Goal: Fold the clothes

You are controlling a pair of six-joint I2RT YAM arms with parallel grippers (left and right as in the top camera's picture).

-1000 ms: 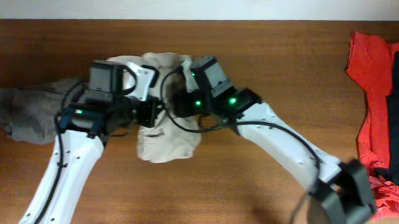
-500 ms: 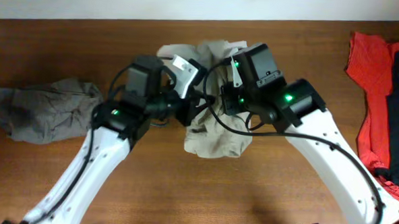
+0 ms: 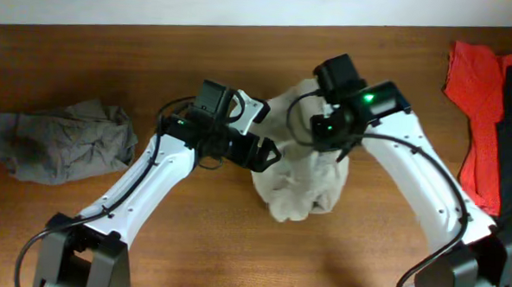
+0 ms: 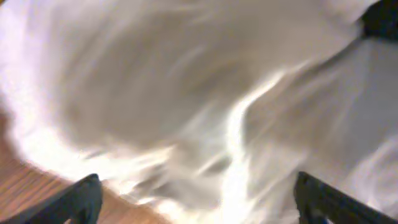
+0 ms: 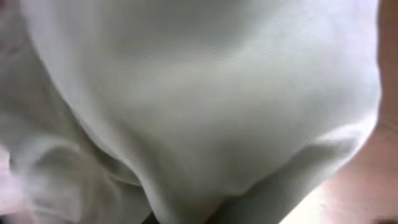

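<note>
Beige crumpled cotton shorts, pinched in closed right gripper; left gripper, jaws spread and empty, just beside their left edge.

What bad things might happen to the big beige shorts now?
1. The left gripper is open, so only the right gripper seems to pinch the beige shorts. They hang bunched up and may land in a crumpled heap instead of flat.
2. The left gripper sits right against the loose fabric, so a fold might snag on it when the arm moves.
</note>
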